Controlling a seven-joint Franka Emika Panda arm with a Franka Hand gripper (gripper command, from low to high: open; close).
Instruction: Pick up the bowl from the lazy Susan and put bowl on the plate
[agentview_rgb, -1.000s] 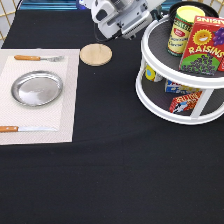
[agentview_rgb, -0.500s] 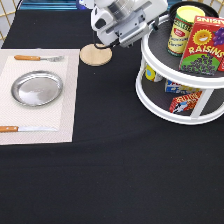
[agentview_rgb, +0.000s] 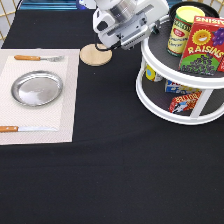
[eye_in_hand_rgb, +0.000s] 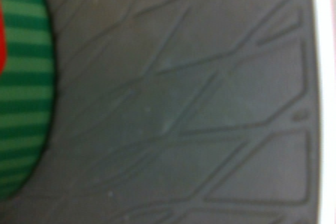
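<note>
The lazy Susan (agentview_rgb: 172, 107) stands at the exterior view's right, white with dark grey shelves. On its top shelf are a yellow-lidded can (agentview_rgb: 182, 30) and a raisins box (agentview_rgb: 202, 45). A glossy black curved rim (agentview_rgb: 175, 7), the bowl, shows behind the can and is mostly hidden. My gripper (agentview_rgb: 159, 22) reaches from the top centre to the left edge of the top shelf, next to the can. The silver plate (agentview_rgb: 37, 88) lies bare on a placemat at the left. The wrist view shows the dark grey patterned shelf mat (eye_in_hand_rgb: 195, 115) from close by.
A wooden coaster disc (agentview_rgb: 95, 55) lies just below the hand. A fork (agentview_rgb: 37, 58) and a knife (agentview_rgb: 27, 129) flank the plate on the placemat (agentview_rgb: 67, 100). Small packets and a can (agentview_rgb: 182, 97) sit on the lower shelf. A green striped surface (eye_in_hand_rgb: 22, 100) borders the mat in the wrist view.
The hand has come down from the top edge toward the lazy Susan's top shelf and now overlaps the coaster's upper edge. Nothing else has moved.
</note>
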